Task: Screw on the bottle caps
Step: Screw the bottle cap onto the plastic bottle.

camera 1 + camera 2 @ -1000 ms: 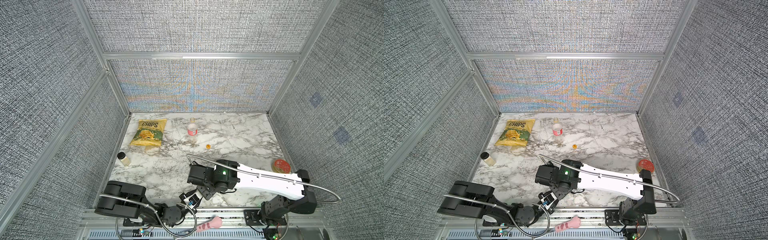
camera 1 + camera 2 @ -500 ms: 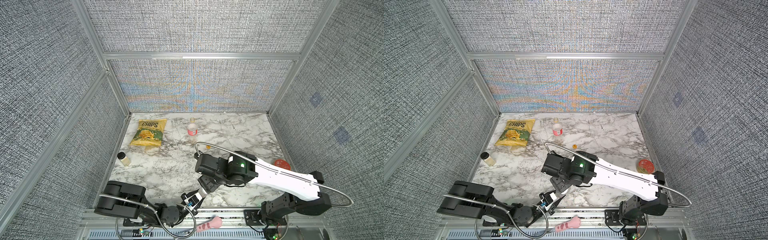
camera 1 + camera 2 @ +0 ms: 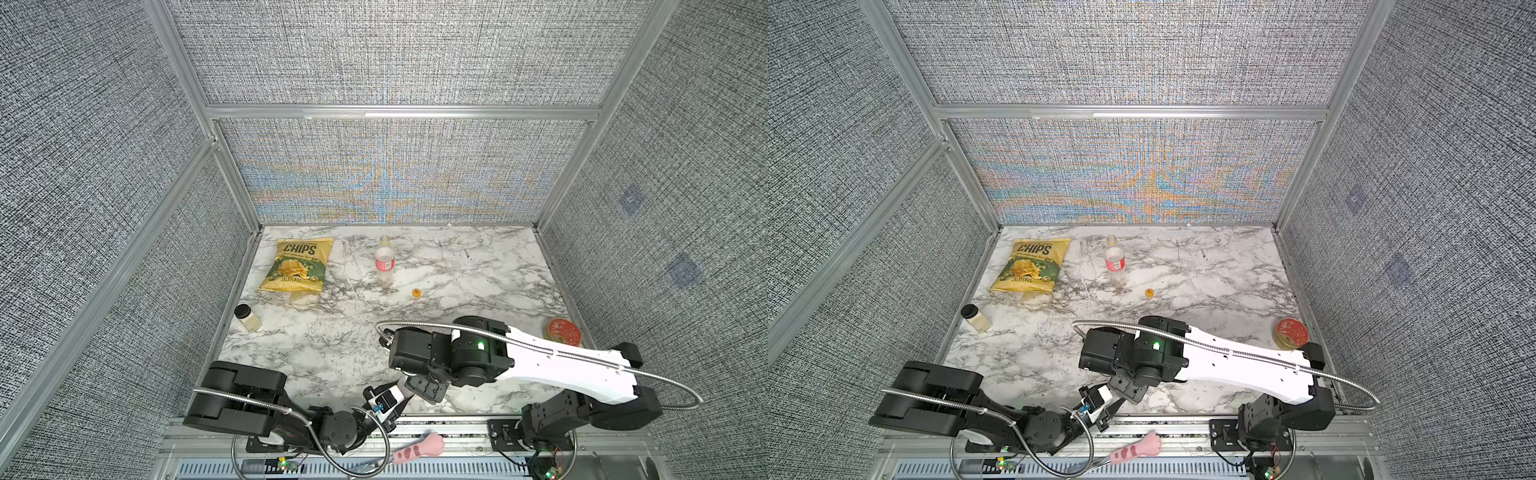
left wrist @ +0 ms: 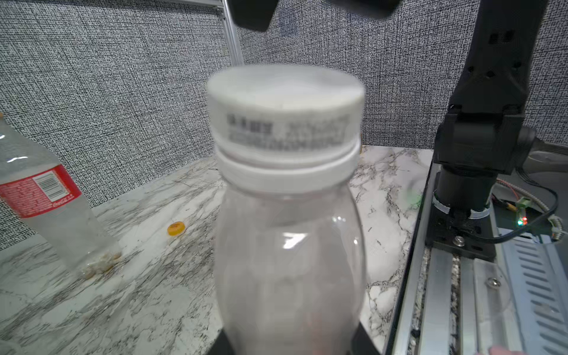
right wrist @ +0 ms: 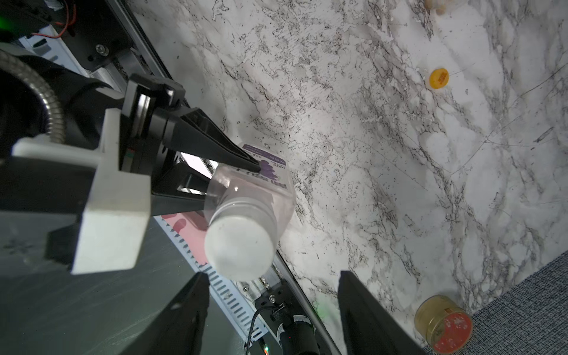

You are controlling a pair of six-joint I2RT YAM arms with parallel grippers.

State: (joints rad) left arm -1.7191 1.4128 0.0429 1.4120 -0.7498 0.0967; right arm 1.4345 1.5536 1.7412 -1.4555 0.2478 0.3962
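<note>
At the marble surface's point(image 3: 478, 266) near edge, the left end effector point(image 5: 233, 184) grips the squarish pink-tinted bottle point(image 4: 289, 261) upright, white cap point(image 4: 284, 104) on top. The right end effector point(image 5: 273, 275) gapes open above it. Farther back, the red-labelled bottle point(image 3: 384, 262) stands uncapped, orange cap point(image 3: 416, 293) lying near.

Bright, even light, soft shadows. Moiré colours ripple across the back wall point(image 3: 390, 174); the white cap point(image 4: 284, 101) looks blurred close up.

Grey woven fabric panels point(image 3: 374, 54) in aluminium framing point(image 3: 399, 112) walled three sides of a white, black-veined marble tabletop point(image 3: 478, 266), evenly lit.
</note>
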